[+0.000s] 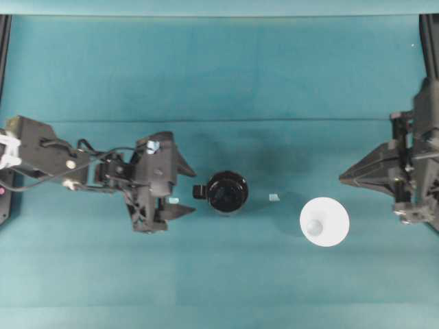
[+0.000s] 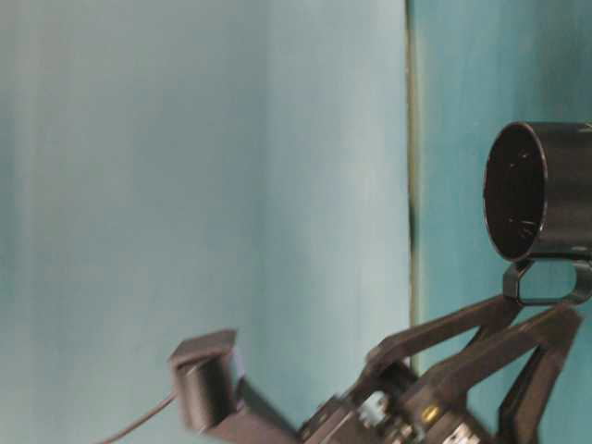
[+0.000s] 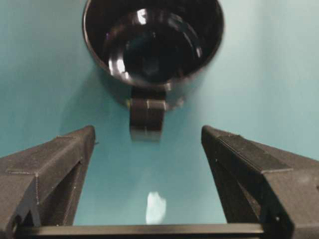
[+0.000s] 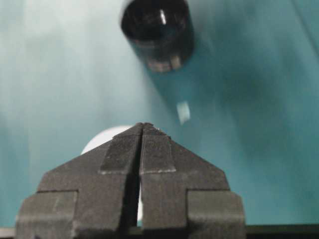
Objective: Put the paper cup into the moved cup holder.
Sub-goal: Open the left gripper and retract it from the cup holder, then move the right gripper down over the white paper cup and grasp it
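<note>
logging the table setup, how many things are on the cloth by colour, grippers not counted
black: 1, the cup holder
white: 1, the paper cup
pale: 2, small markers
total: 4

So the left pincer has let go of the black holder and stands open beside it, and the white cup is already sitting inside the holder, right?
Not quite. The cup is not inside the holder; it stands apart on the table, to the holder's right in the overhead view. The rest holds: the left pincer is open beside the holder.
</note>
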